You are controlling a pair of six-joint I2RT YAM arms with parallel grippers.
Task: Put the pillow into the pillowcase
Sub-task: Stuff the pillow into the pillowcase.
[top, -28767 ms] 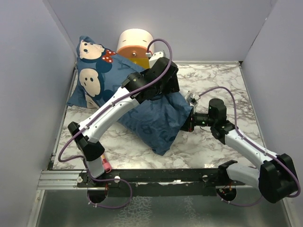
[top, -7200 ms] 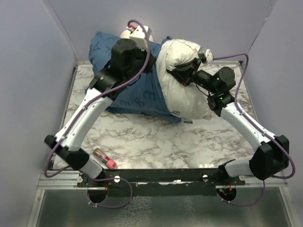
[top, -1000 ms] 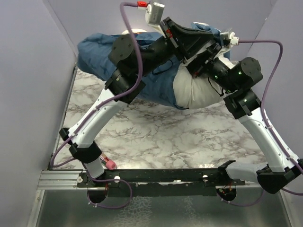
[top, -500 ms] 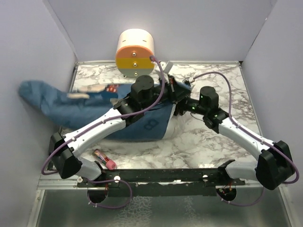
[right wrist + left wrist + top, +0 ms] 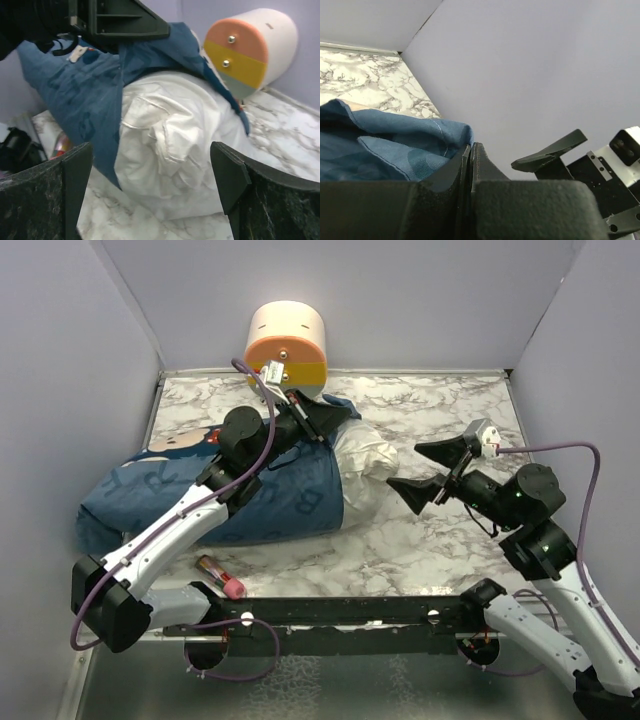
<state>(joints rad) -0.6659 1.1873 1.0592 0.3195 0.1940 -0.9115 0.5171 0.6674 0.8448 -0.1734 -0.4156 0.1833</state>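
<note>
You have the pillowcase [image 5: 250, 495], a soft blue cloth sack printed with paler letters and a cartoon face, lying slumped across the left half of the table [image 5: 440, 405]. Most of the pillow [image 5: 365, 465] is inside it. Only the plump, creased white end bulges out of the open mouth toward the middle of the table. Your left gripper [image 5: 340, 415] has its fingers pressed together on the upper hem of that mouth, pinching the blue cloth and holding it lifted above the pillow. Your right gripper [image 5: 422, 472] hangs just to the right of the exposed white end with its fingers spread wide, nothing between them and clear of the fabric. Behind the mouth, against the back wall [image 5: 400, 300], a cream cylinder [image 5: 287, 350] lies on its side, its round face banded orange and yellow with two small studs. A small red-capped tube [image 5: 220, 577] lies at the near edge. The tabletop is glossy grey-veined white marble, enclosed by plain matte lilac walls.
</note>
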